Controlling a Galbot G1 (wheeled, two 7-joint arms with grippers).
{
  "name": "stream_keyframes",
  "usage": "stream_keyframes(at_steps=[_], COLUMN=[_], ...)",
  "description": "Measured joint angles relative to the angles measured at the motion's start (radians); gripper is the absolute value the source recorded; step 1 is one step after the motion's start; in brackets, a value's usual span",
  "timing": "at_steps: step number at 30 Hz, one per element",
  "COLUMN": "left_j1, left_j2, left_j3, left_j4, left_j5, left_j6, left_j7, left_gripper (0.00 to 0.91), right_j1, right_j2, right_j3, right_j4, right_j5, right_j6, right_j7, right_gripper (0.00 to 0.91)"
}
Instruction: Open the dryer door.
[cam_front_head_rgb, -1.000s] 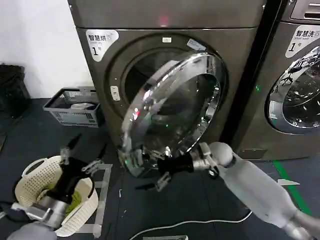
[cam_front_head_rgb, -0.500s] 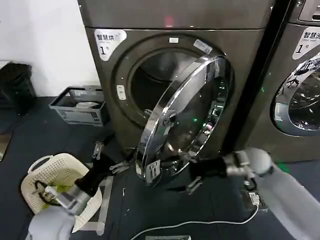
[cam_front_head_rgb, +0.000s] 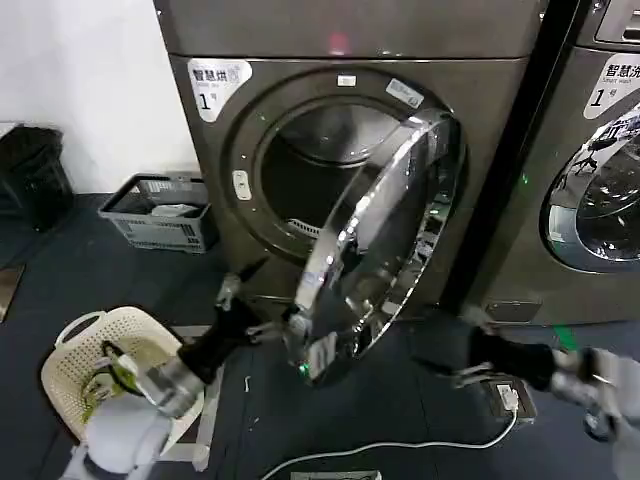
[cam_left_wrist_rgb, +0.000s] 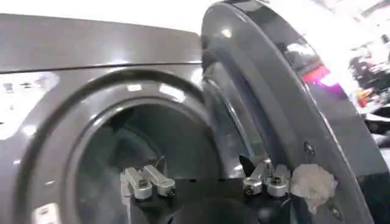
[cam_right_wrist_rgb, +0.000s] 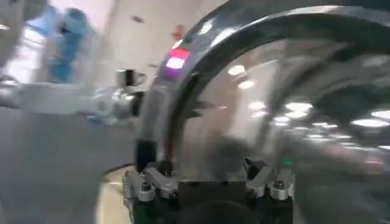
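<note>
one dryer door (cam_front_head_rgb: 375, 250), half-open, edge outward

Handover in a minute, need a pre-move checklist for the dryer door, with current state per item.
1. Dryer door off its latch, swung partly out: ok.
2. Drum opening of the dryer exposed: ok.
3. Left gripper open at the door's lower edge: ok.
4. Right gripper open, off the door: ok.
5. Laundry basket outside the door's swing: ok.
</note>
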Motion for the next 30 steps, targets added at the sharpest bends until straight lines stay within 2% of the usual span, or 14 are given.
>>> stream_keyframes(at_steps=[4,7,9,11,15,20,27,30], left_j1=[-0.018,-0.042,-0.060,-0.081,-0.119,-0.171,-0.265,-0.320], left_j2=[0.006,0.005,-0.001,-0.006,-0.014,-0.034,-0.067,-0.094], left_j3=[0.077,0.131,0.164,0.196,0.260,0.330,0.439,0.493], left_j4=[0.013,0.026,0.035,0.041,0.055,0.091,0.170,0.216], left_j5=[0.018,0.025,0.025,0.029,0.048,0.055,0.030,0.020], left_j6=[-0.013,-0.017,-0.017,-0.017,-0.014,-0.012,-0.010,-0.003], left_j7=[-0.001,-0.006,-0.010,-0.011,-0.020,-0.035,-0.037,-0.038], left_gripper=[0.907,0.907,0.907,0.907,0.907,0.907,0.907,0.907], right_j1=[-0.169,-0.259,-0.300,-0.327,-0.327,-0.317,-0.308,-0.307], right_j2=[0.110,0.186,0.231,0.278,0.362,0.431,0.487,0.507], right_j3=[0.182,0.298,0.365,0.432,0.536,0.613,0.729,0.793], right_j4=[0.070,0.107,0.124,0.133,0.128,0.119,0.132,0.122], right_j5=[-0.100,-0.212,-0.265,-0.287,-0.273,-0.277,-0.245,-0.273], right_j6=[0.073,0.080,0.057,0.028,-0.019,-0.069,-0.232,-0.292], right_j7=[0.206,0.404,0.516,0.620,0.774,0.886,1.038,1.070], right_gripper=[0.907,0.907,0.907,0.907,0.907,0.907,0.907,0.907])
